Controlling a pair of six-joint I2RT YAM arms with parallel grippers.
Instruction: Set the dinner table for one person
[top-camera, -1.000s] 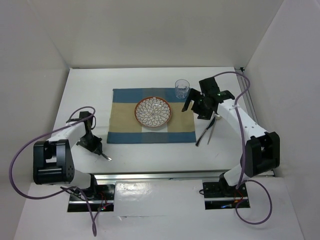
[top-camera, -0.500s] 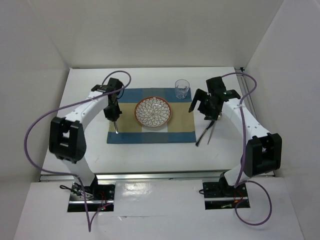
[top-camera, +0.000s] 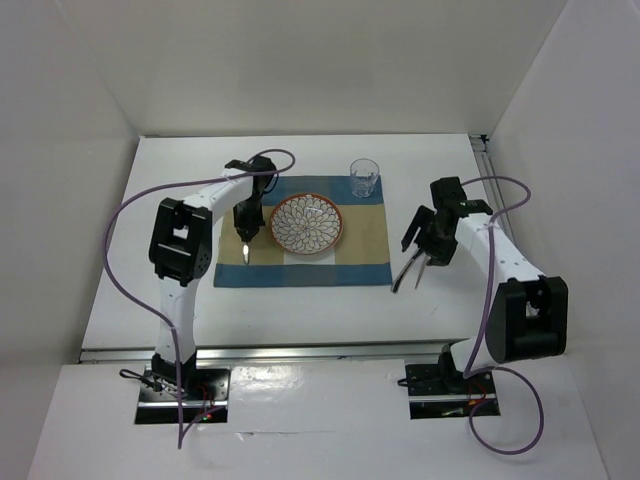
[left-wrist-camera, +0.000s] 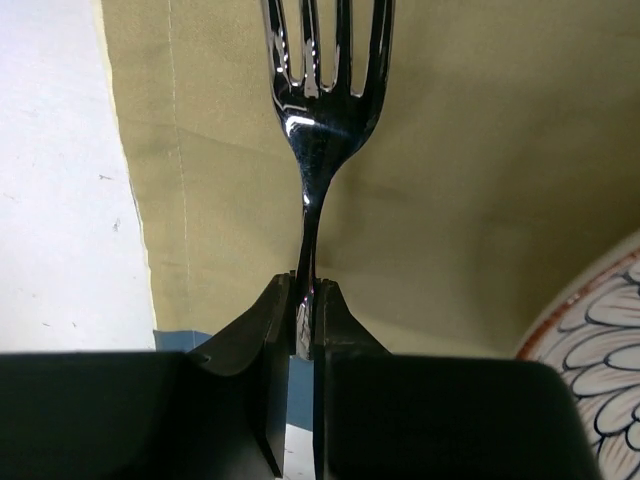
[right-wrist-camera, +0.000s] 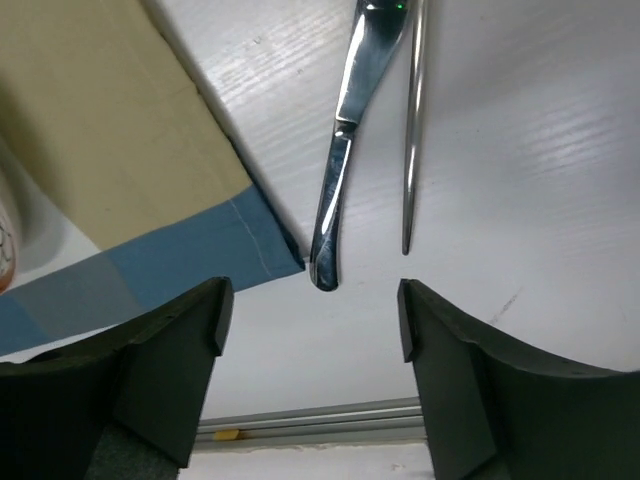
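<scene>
We hold the fork (left-wrist-camera: 322, 130) by its handle in the closed left gripper (left-wrist-camera: 305, 290), its long axis over the placemat (left-wrist-camera: 480, 200), with the plate (left-wrist-camera: 600, 320) just to its right.

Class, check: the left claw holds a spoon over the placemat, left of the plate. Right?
No: the left claw holds a fork, not a spoon, over the placemat, left of the plate. The left wrist view shows its tines.

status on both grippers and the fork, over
Left gripper shut on fork, over placemat left of plate. Right gripper open above two utensils on dinner table. Nothing blocking.
</scene>
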